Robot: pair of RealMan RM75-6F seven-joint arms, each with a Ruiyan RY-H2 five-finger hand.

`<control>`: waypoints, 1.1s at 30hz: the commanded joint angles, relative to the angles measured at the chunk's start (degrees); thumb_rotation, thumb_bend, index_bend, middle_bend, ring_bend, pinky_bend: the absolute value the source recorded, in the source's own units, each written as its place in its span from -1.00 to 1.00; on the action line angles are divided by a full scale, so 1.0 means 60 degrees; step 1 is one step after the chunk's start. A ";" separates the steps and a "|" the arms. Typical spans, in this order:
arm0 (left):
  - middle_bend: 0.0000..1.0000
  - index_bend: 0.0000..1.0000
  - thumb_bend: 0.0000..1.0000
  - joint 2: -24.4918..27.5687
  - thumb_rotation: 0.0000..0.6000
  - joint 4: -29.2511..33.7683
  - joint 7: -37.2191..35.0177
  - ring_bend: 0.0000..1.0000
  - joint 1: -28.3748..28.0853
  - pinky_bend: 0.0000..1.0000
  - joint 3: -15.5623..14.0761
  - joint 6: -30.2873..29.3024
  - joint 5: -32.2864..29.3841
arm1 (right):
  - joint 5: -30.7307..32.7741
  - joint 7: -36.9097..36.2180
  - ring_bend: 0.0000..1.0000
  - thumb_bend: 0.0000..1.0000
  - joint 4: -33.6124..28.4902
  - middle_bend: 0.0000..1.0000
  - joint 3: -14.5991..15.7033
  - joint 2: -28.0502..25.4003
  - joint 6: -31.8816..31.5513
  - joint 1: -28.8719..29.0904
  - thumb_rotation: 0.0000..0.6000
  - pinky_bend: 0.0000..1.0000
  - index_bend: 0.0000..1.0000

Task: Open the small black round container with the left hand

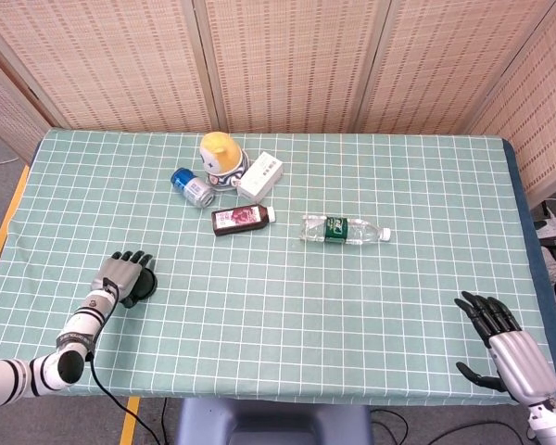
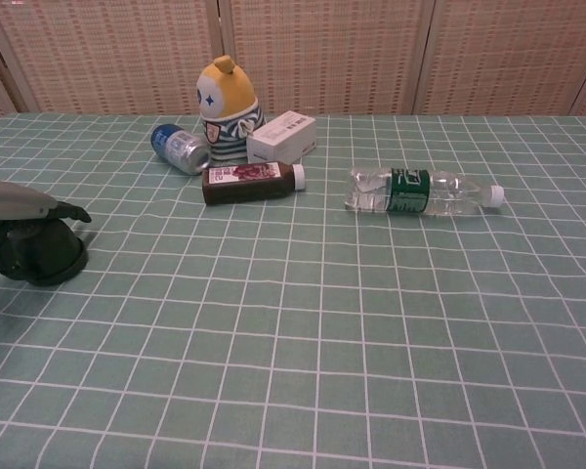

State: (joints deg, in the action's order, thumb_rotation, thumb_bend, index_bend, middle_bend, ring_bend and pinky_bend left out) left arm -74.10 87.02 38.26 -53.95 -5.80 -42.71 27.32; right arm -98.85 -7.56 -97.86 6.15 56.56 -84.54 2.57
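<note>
My left hand (image 1: 120, 274) sits over the small black round container (image 2: 39, 256) at the near left of the table (image 1: 287, 306), fingers (image 1: 134, 257) draped over its top. Container stands upright on the green checked cloth, lid on. My right hand (image 1: 502, 343) rests at the near right edge, fingers spread, holding nothing. Water bottle (image 1: 345, 229) lies mid-table, well apart.

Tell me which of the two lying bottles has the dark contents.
The short brown bottle beside the white box; the longer green-labelled bottle is clear.
</note>
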 commanded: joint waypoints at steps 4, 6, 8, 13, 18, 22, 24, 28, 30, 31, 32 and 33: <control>-1.00 -1.00 -0.38 0.0050 1.00 0.0141 -0.0163 -1.00 0.0010 -0.86 -0.0022 -0.0155 0.0171 | -0.0023 -0.0016 -1.00 -0.70 -0.0005 -1.00 0.0010 -0.0010 -0.0014 -0.0010 1.00 -1.00 -1.00; -1.00 -1.00 -0.40 0.0030 1.00 0.0126 -0.0189 -1.00 0.0009 -0.86 -0.0042 -0.0193 0.0217 | -0.0046 0.0002 -1.00 -0.70 -0.0005 -1.00 0.0043 -0.0056 0.0029 -0.0003 1.00 -1.00 -1.00; -1.00 -1.00 -0.40 0.0005 1.00 0.0093 -0.0253 -1.00 0.0017 -0.87 -0.0040 -0.0199 0.0252 | -0.0064 -0.0029 -1.00 -0.70 -0.0021 -1.00 0.0066 -0.0095 0.0056 0.0006 1.00 -1.00 -1.00; -1.00 -1.00 -0.40 0.0084 1.00 0.0160 -0.0431 -1.00 0.0031 -0.87 0.0006 -0.0231 0.0387 | -0.0076 -0.0036 -1.00 -0.70 -0.0009 -1.00 0.0067 -0.0089 0.0079 0.0019 1.00 -1.00 -1.00; -1.00 -1.00 -0.41 0.0324 1.00 0.0552 -0.0269 -1.00 0.0031 -0.88 -0.0136 -0.0522 0.0488 | -0.0068 -0.0051 -1.00 -0.70 -0.0024 -1.00 0.0091 -0.0097 0.0160 0.0043 1.00 -1.00 -1.00; -1.00 -1.00 -0.42 0.0407 1.00 0.0846 0.0022 -1.00 0.0062 -0.88 -0.0335 -0.0895 0.0533 | -0.0094 -0.0092 -1.00 -0.70 -0.0052 -1.00 0.0120 -0.0143 0.0168 0.0042 1.00 -1.00 -1.00; -1.00 -1.00 -0.40 0.0426 1.00 0.0982 0.0125 -1.00 0.0168 -0.86 -0.0423 -0.1232 0.0703 | -0.0127 -0.0119 -1.00 -0.69 -0.0056 -1.00 0.0124 -0.0164 0.0115 0.0027 1.00 -1.00 -1.00; -1.00 -1.00 -0.37 0.0366 1.00 0.1087 0.0100 -1.00 0.0466 -0.80 -0.0460 -0.1840 0.1265 | -0.0165 -0.0106 -1.00 -0.70 -0.0051 -1.00 0.0154 -0.0164 0.0153 0.0035 1.00 -1.00 -1.00; -1.00 -1.00 -0.37 0.0288 1.00 0.1001 0.0065 -1.00 0.0584 -0.79 -0.0451 -0.1964 0.1515 | -0.0166 -0.0081 -1.00 -0.70 -0.0071 -1.00 0.0181 -0.0174 0.0225 0.0053 1.00 -1.00 -1.00; -1.00 -1.00 -0.37 0.0232 1.00 0.0929 0.0034 -1.00 0.0644 -0.80 -0.0422 -0.2035 0.1659 | -0.0125 -0.0037 -1.00 -0.69 -0.0091 -1.00 0.0174 -0.0185 0.0237 0.0047 1.00 -1.00 -1.00; -1.00 -1.00 -0.37 0.0185 1.00 0.0872 0.0008 -1.00 0.0694 -0.81 -0.0399 -0.2102 0.1783 | -0.0095 -0.0004 -1.00 -0.70 -0.0106 -1.00 0.0163 -0.0191 0.0233 0.0039 1.00 -1.00 -1.00; -1.00 -1.00 -0.37 0.0148 1.00 0.0823 -0.0006 -1.00 0.0739 -0.81 -0.0385 -0.2153 0.1899 | -0.0076 0.0005 -1.00 -0.70 -0.0128 -1.00 0.0152 -0.0200 0.0218 0.0032 1.00 -1.00 -1.00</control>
State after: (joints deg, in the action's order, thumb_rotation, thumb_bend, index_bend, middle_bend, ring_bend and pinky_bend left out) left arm -72.73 92.46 38.44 -50.12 -8.25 -55.00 37.83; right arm -99.39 -7.59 -98.53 7.11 55.41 -83.19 2.80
